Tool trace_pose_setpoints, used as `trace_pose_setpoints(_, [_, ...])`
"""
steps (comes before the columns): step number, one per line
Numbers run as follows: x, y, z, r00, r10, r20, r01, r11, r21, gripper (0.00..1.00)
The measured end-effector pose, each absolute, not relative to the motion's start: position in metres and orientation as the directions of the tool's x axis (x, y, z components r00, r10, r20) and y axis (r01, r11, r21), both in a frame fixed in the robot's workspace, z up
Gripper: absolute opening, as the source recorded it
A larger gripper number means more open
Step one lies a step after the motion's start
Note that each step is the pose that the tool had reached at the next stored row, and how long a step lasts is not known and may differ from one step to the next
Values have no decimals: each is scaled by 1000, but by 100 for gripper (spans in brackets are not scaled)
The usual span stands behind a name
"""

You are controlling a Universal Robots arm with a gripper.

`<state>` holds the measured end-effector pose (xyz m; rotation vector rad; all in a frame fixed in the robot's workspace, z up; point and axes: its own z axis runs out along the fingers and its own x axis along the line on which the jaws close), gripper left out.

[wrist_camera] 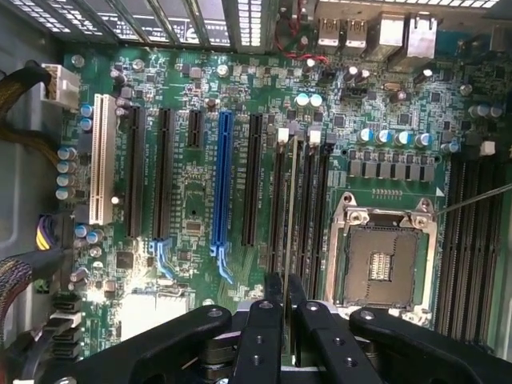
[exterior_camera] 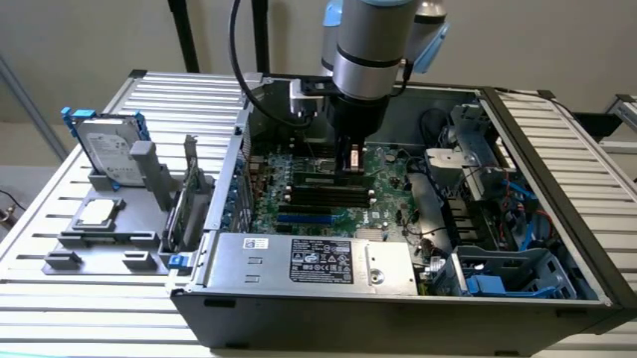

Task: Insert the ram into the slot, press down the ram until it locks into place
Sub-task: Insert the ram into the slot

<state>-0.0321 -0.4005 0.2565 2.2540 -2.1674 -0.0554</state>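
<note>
Looking over a slatted metal table (exterior_camera: pixel 100 317) against a pale wall, and seeing an open computer case (exterior_camera: pixel 398 317) lying on it, opened upward. Noting a grey fixture (exterior_camera: pixel 100 239) at the exterior view's left, carrying a hard drive (exterior_camera: pixel 107 153) set upright. Seeing the arm (exterior_camera: pixel 371 45) hanging straight down into the case. Finding the gripper (exterior_camera: pixel 350 170) right over the motherboard (exterior_camera: pixel 390 175), beyond the labelled power supply (exterior_camera: pixel 309 261).

Finding the ram (exterior_camera: pixel 316 180) held on edge above the bank of black memory sockets, stretching from the gripper toward the exterior view's left. Seeing the ram (wrist_camera: pixel 292 224) edge-on in the wrist view as a thin line held above the slot (wrist_camera: pixel 288 180), second of four alike, with black neighbours close on both sides and white clips (wrist_camera: pixel 314 138) at the far end. Finding it well apart from the blue slot (wrist_camera: pixel 223 184) and just beside the bare processor socket (wrist_camera: pixel 382 260).

Holding the fingers (wrist_camera: pixel 274 296) almost together, leaving only a narrow gap and taking the near end of the ram into it. Pinching the stick there, as far as can be told. Keeping the gripper (wrist_camera: pixel 286 282) at that end, directly above the slot. Not having the clips latched yet.
</note>
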Motion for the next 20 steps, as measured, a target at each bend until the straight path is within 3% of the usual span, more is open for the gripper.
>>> trace_pose_setpoints(20, [-32,-404,237,39,-999,-16,-999,-39,33,14])
